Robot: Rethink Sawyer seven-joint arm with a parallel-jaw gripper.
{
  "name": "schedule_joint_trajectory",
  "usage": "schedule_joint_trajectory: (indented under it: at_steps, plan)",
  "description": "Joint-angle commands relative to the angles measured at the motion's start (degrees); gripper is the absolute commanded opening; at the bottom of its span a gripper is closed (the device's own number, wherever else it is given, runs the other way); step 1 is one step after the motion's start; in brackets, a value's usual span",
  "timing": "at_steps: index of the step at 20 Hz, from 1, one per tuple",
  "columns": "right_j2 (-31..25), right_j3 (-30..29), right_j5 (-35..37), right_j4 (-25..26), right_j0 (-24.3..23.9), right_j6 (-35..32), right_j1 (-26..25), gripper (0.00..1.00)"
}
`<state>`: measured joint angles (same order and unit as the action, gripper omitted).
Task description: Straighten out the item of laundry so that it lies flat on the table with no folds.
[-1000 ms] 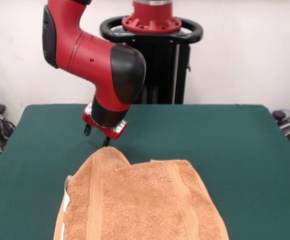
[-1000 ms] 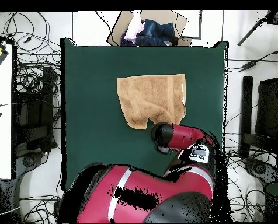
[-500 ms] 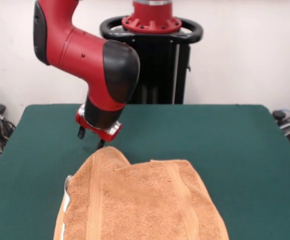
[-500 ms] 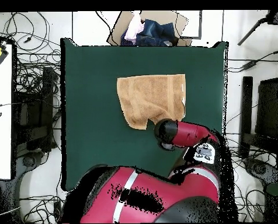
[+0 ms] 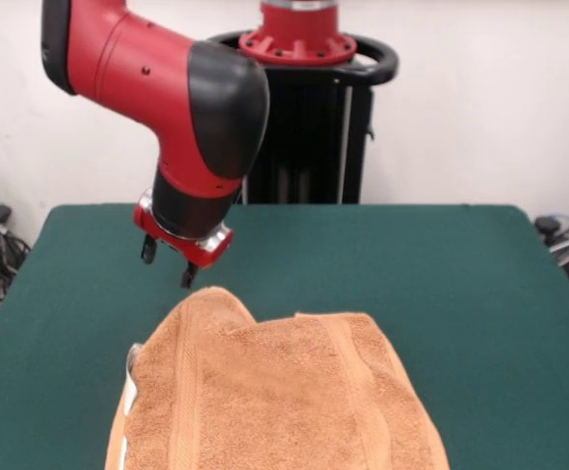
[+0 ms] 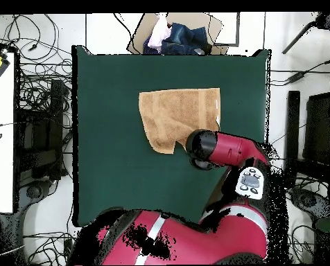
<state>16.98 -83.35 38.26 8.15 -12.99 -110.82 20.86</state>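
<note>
The orange-tan towel lies on the dark green table at the near side, running off the picture's bottom edge. A layer is folded over on its left part, with a raised hump at the far left corner. A small white tag shows at its left edge. My gripper hangs just above the table behind that hump, open and empty, not touching the cloth. In the overhead view the towel lies on the table with a lower corner drawn into a point. The arm's wrist covers the gripper there.
The black pedestal stands behind the table's far edge. An open cardboard box of clothes sits past the table's top edge in the overhead view. Cables lie on the floor on both sides, and a white bench stands at the left.
The arm has swung left and slightly up in the front view, carrying the gripper away from the towel's hump. The towel has not moved.
</note>
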Motion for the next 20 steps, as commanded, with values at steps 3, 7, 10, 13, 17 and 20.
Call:
schedule_joint_trajectory:
  at_steps: [3, 7, 10, 13, 17, 20]
  plan:
    - [-9.8, 2.9, 2.5, -2.5, -1.9, -0.7, 1.0, 1.0]
    - [-10.9, 4.2, 3.6, -2.8, -2.7, -0.4, 1.5, 1.0]
    - [-11.6, 4.8, 3.7, -2.7, -3.4, -0.2, 2.0, 1.0]
    - [-12.2, 5.3, 3.6, -2.2, -4.1, 0.6, 2.0, 1.0]
    - [-13.0, 6.5, 2.0, -1.2, -5.3, 1.1, 0.3, 1.0]
    - [-12.8, 8.2, 1.4, -0.5, -5.3, 0.5, -1.6, 1.0]
